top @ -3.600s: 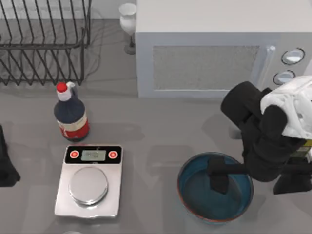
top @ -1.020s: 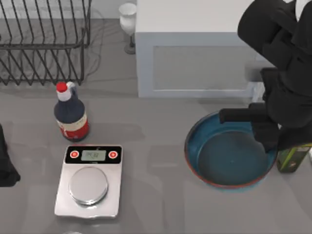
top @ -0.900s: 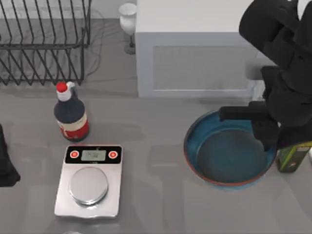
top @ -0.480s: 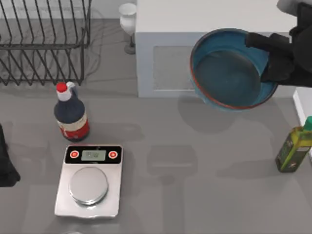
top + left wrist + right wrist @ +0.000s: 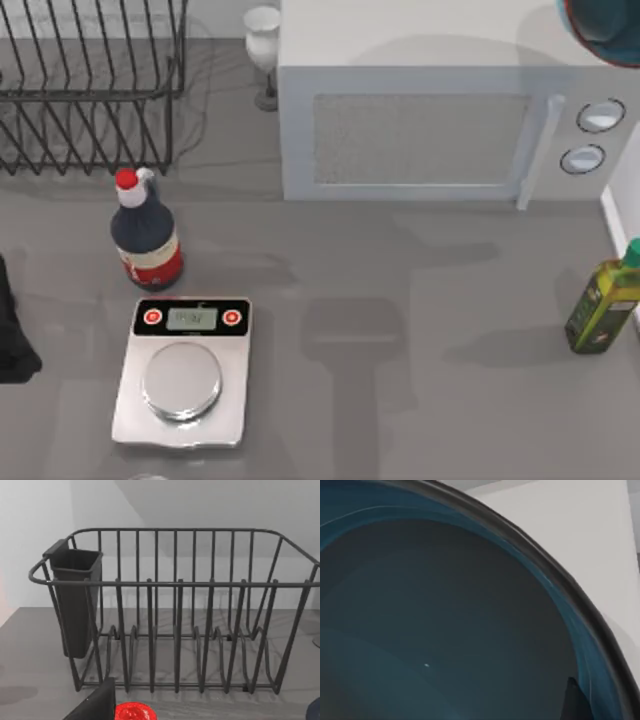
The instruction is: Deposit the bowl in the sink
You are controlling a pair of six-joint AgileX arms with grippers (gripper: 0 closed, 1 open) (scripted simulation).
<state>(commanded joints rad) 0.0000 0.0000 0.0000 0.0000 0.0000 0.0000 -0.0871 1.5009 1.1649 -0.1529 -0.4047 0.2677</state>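
The bowl (image 5: 603, 20), teal-blue with a reddish-brown rim, hangs in the air at the far right corner of the top view, above the microwave and cut off by the picture's edge. In the right wrist view its glossy blue inside (image 5: 445, 630) is very close. One dark fingertip (image 5: 575, 702) of my right gripper lies against its inner wall, and the gripper is shut on the rim. My left arm (image 5: 10, 335) is parked at the table's left edge. The sink is out of view.
A white microwave (image 5: 430, 120) stands at the back right and a wire dish rack (image 5: 90, 80) at the back left, with a white goblet (image 5: 263, 40) between them. A red-capped dark bottle (image 5: 145, 235), a kitchen scale (image 5: 185, 370) and a green bottle (image 5: 603, 305) stand on the grey table.
The right arm lifted the bowl off the table at the front right and carried it up and back over the microwave, nearly out of the top view. The left arm has not moved.
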